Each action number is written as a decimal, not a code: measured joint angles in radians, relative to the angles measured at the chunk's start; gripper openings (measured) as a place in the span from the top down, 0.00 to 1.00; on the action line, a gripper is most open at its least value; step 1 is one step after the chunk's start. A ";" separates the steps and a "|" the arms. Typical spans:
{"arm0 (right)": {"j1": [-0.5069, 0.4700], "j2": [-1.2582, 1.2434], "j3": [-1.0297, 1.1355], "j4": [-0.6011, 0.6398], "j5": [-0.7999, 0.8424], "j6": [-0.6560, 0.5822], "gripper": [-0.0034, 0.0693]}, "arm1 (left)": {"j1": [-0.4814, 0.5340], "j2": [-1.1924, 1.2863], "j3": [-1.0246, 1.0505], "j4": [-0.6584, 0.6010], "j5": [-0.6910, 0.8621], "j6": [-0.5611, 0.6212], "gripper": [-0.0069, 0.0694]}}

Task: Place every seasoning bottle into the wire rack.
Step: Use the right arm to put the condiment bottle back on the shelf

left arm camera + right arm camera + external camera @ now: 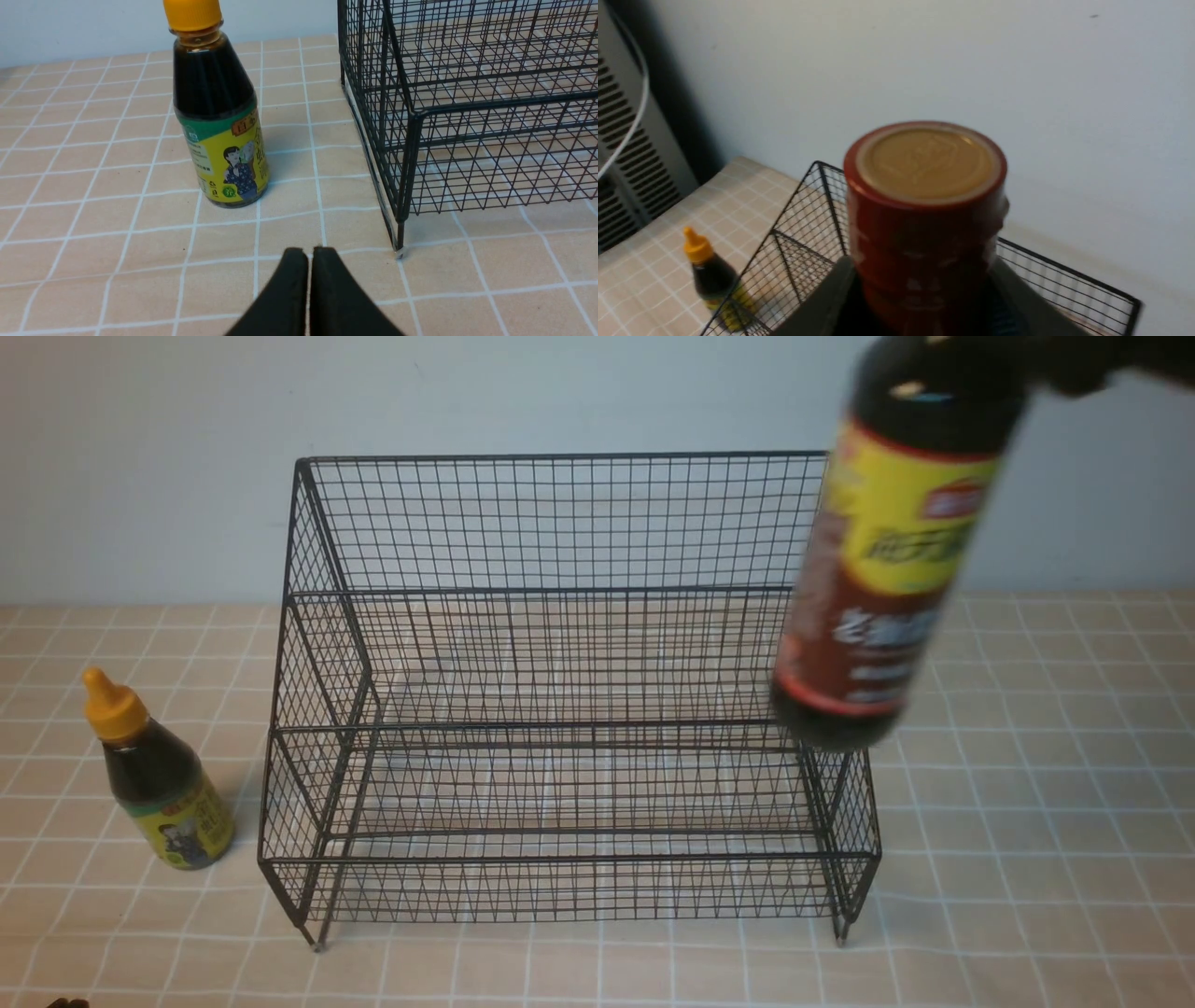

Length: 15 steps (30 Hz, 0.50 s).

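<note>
The tall seasoning bottle (887, 569), with a yellow-red label and dark liquid, hangs tilted in the air over the right end of the black wire rack (560, 737). My right gripper (922, 268) is shut on its red-brown neck, just below the cap (927, 163). The short seasoning bottle (159, 775) with an orange-yellow cap stands upright on the table, left of the rack. My left gripper (308, 254) is shut and empty, low over the table in front of the short bottle (219, 126) and near the rack's front left foot (398, 242).
A peach tablecloth (1027, 859) with a white grid covers the table. A pale wall (140, 476) rises right behind the rack. A grey slatted unit (626, 140) stands beyond the table's left side in the right wrist view.
</note>
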<state>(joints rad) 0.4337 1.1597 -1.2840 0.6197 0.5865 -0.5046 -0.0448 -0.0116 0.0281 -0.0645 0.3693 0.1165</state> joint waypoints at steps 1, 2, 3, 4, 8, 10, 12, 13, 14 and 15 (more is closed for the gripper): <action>0.029 0.043 0.000 0.027 -0.041 -0.037 0.56 | 0.000 0.000 0.000 0.000 0.000 0.000 0.92; 0.039 0.063 0.000 0.036 -0.062 -0.047 0.56 | 0.000 0.000 0.000 0.000 0.000 0.000 0.92; 0.048 0.088 0.000 0.044 -0.089 -0.057 0.56 | 0.000 0.000 0.000 0.000 0.000 0.000 0.92; 0.053 0.108 0.000 0.048 -0.109 -0.063 0.56 | 0.000 0.000 0.000 0.000 0.000 0.000 0.92; 0.059 0.190 0.000 0.061 -0.193 -0.077 0.56 | 0.000 0.000 0.000 0.000 0.000 0.000 0.92; 0.059 0.234 0.000 0.064 -0.222 -0.081 0.56 | 0.000 0.000 0.000 0.000 0.000 0.000 0.92; 0.059 0.263 0.000 0.064 -0.229 -0.082 0.56 | 0.000 0.000 0.000 0.000 0.000 0.000 0.92; 0.059 0.283 0.000 0.064 -0.228 -0.084 0.56 | 0.000 0.000 0.000 0.000 0.000 0.000 0.92; 0.059 0.296 0.000 0.064 -0.223 -0.084 0.56 | 0.000 0.000 0.000 0.000 0.000 0.000 0.92; 0.059 0.314 0.000 0.064 -0.206 -0.084 0.56 | 0.000 0.000 0.000 0.000 0.000 0.000 0.92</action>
<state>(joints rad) 0.4924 1.4733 -1.2840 0.6834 0.3801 -0.5885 -0.0448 -0.0116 0.0281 -0.0645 0.3693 0.1165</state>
